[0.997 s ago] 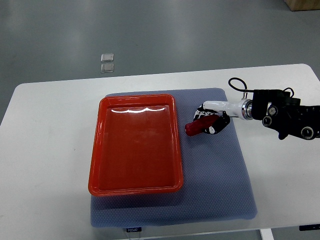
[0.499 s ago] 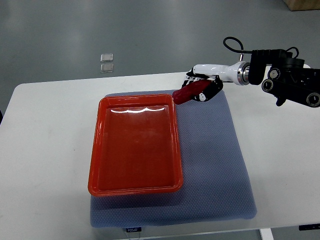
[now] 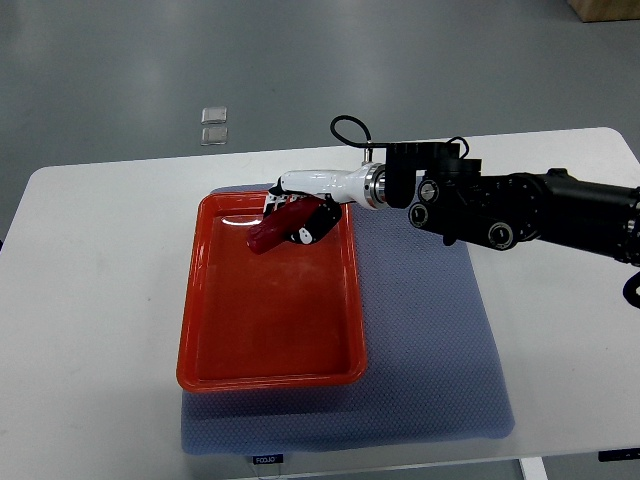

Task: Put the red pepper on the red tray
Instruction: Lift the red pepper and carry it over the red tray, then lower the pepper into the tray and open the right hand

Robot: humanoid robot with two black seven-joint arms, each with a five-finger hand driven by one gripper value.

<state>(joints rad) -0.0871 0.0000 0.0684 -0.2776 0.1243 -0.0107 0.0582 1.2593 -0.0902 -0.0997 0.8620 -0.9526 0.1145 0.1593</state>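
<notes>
Red, glossy and long — we note the pepper clamped in our right hand over the tray.

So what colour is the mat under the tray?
Blue-grey mat, textured, seen in the top view.

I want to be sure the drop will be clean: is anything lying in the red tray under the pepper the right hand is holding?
Nothing visible does. The right hand grips the red pepper over the far part of the red tray, whose floor shows bare red apart from glare along its far edge. The tray rests on the blue mat.
</notes>
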